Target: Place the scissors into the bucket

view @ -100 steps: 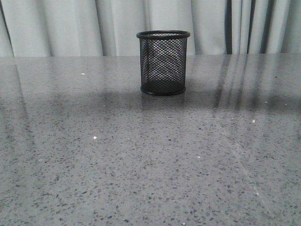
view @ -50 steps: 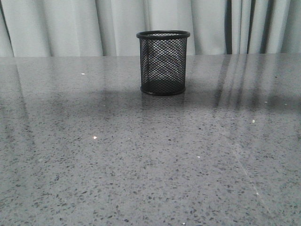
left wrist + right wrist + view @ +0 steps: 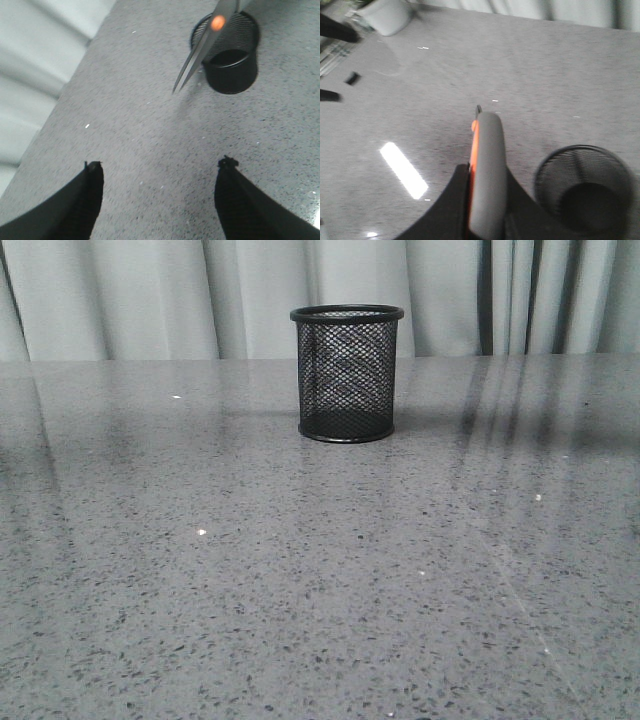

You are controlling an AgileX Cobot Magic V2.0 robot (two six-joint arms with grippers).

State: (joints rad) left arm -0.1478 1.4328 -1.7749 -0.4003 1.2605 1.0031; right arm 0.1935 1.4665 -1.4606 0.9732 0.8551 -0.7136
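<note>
The black wire-mesh bucket (image 3: pixel 347 375) stands upright at the far middle of the grey table; no arm shows in the front view. In the right wrist view my right gripper (image 3: pixel 487 171) is shut on the scissors' grey, orange-lined handle (image 3: pixel 489 150), held in the air with the bucket (image 3: pixel 585 192) beside and below it. In the left wrist view the scissors' thin blades (image 3: pixel 192 62) and red pivot hang points down in front of the bucket (image 3: pixel 231 75), above the table. My left gripper (image 3: pixel 160 167) is open and empty, well back from the bucket.
The speckled grey table (image 3: pixel 300 590) runs back to a pale curtain (image 3: pixel 150 290). The right wrist view shows a white container (image 3: pixel 387 15) and a small black object (image 3: pixel 352 77) at the table's far side.
In the front view the dark shadow band across the table near the bucket has faded. The bucket has not moved.
</note>
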